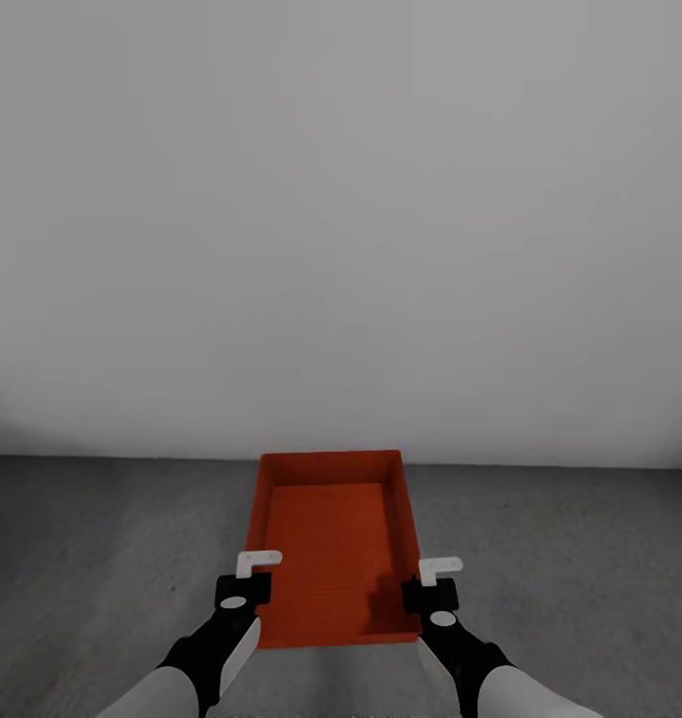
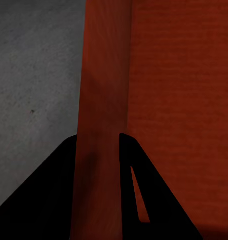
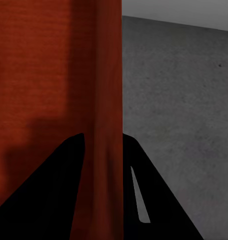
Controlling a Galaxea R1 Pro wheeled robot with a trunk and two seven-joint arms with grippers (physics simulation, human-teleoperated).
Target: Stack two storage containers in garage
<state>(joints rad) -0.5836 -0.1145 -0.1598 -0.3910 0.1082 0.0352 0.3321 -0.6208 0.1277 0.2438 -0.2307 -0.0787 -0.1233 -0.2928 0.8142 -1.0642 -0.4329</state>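
Pale grey garage wall (image 1: 341, 199) above dark concrete floor (image 1: 102, 538), w/ one orange-red storage container (image 1: 333, 543) over it near the wall, side walls pinched between left end effector (image 1: 249, 576) & right end effector (image 1: 433, 581).

Storage container (image 1: 331, 538) near corners hidden behind both end effectors; forearms cut by frame edge.

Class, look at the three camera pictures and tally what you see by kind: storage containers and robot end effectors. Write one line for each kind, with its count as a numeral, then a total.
Orange-red storage container: 1
End effectors: 2, the left end effector on the container's left wall and the right end effector on its right wall
Total: 3
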